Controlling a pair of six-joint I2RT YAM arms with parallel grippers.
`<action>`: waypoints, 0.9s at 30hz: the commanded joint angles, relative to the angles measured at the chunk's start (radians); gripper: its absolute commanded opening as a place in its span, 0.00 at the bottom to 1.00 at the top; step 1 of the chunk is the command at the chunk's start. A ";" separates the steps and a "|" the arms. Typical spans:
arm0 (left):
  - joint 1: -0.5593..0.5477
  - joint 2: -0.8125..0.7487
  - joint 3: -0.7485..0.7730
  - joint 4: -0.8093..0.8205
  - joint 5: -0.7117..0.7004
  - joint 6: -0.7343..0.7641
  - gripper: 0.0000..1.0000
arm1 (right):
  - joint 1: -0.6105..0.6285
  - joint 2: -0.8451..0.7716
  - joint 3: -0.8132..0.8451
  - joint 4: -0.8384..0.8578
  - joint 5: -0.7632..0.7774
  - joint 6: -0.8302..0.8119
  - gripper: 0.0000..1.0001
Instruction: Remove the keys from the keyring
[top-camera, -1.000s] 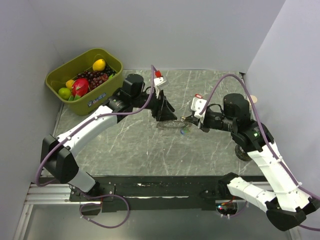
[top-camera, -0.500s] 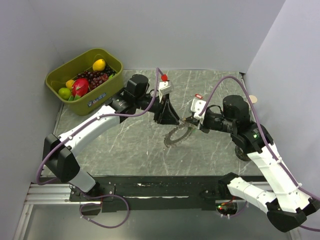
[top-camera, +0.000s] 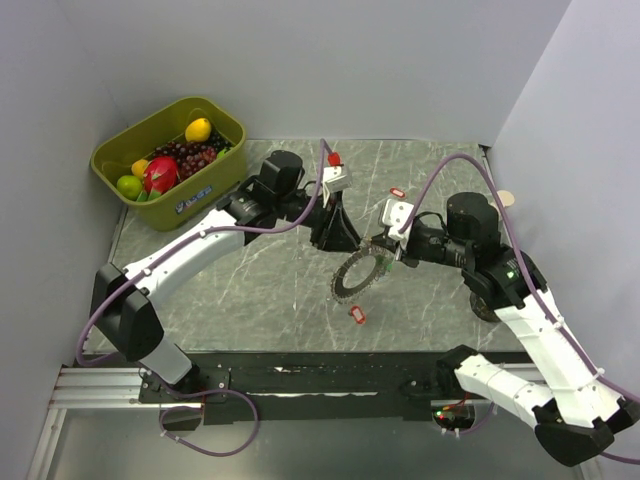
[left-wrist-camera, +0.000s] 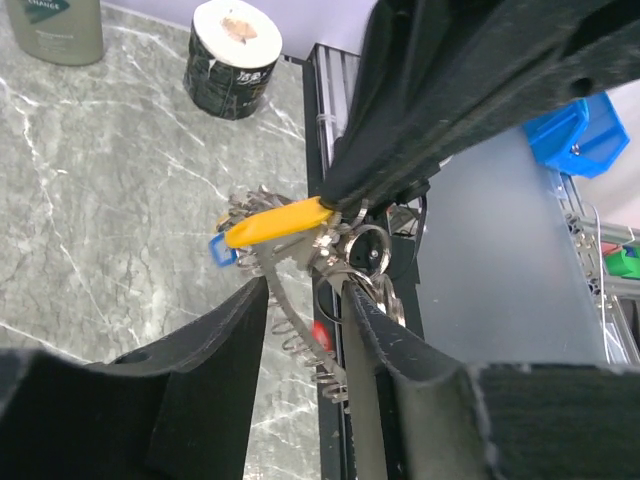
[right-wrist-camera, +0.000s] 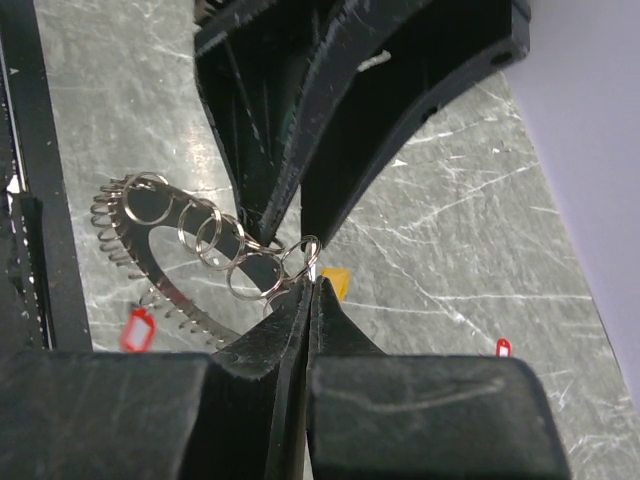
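- The one table (top-camera: 250, 295) bore a single green bin (top-camera: 215, 178) at its far left corner, well apart from the work.
- Two claws met over the middle of the table.
  - The left claw (left-wrist-camera: 303, 290) stood about half closed with the keyring (top-camera: 356, 276) between its fingers, not yet gripping it.
  - The right claw (right-wrist-camera: 312, 285) was pinched fully shut on one of its small rings.
- The one keyring hung tilted in the air between the claws, its low side toward the near edge.
  - The right claw's hold was thin. If the claws pulled apart unevenly, the little ring could probably slip out and the whole keyring would swing or drop.
- At least five split rings (right-wrist-camera: 207, 232) showed along it in the right wrist view. A hard tug might bend one open rather than free a key cleanly.
- Four keys could be counted.
  - Two red keys (top-camera: 355, 315) were loose, one falling below the keyring near the near edge and one lying on the table beyond the right claw.
  - One yellow key (left-wrist-camera: 275, 222) and one blue key (left-wrist-camera: 220, 250) hung on the keyring beside the claws.
  - Others may have been hidden.
- A freed key could likely bounce off the near edge.
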 joint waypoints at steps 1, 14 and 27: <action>-0.018 0.006 0.056 -0.009 0.017 0.015 0.39 | 0.007 -0.030 0.016 0.083 -0.006 0.012 0.00; -0.030 0.003 0.067 -0.038 -0.005 0.044 0.01 | 0.013 -0.033 -0.016 0.104 0.062 -0.013 0.00; -0.015 -0.015 0.094 -0.047 0.008 0.025 0.51 | 0.014 -0.047 -0.034 0.121 0.114 -0.021 0.00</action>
